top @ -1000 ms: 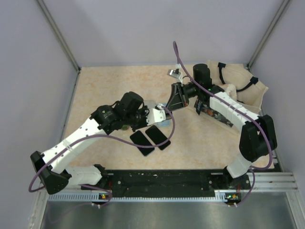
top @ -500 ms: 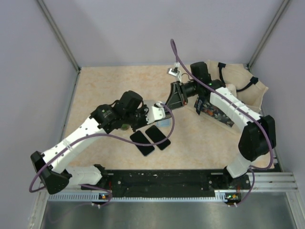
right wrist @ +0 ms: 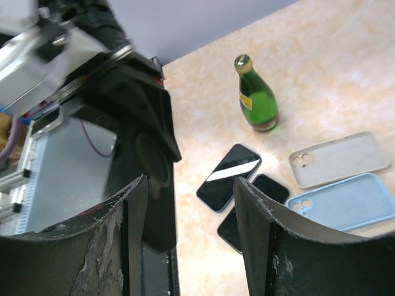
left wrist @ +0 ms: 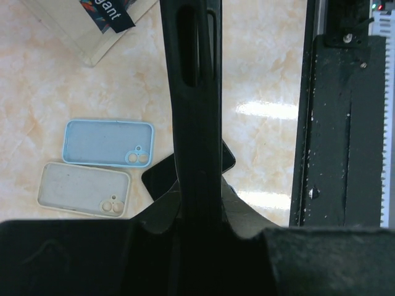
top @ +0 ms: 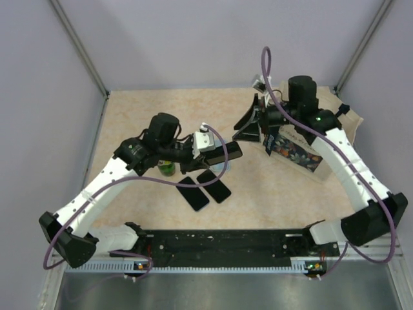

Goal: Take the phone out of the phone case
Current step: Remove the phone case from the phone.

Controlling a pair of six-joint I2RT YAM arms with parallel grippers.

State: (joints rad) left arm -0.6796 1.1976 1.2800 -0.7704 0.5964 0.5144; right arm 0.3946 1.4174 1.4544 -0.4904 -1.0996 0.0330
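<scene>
One grip only: left gripper [top: 217,153] clamps the black phone case [left wrist: 196,123], right gripper [right wrist: 188,209] gapes released. Case could twist free and fall.

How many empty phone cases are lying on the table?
2: a light blue case and a beige case beside it, both flat on the table. Others may be hidden from view.

Bright even light, glare on the table [left wrist: 265,110]

The pale marbled desk [top: 142,110] carried two black phones [top: 193,194] side by side near its front, an upright green bottle [top: 166,168], a blue case [left wrist: 108,143] beside a cream case [left wrist: 83,189], a printed box [top: 292,148] and a cloth bag [top: 353,124].
</scene>
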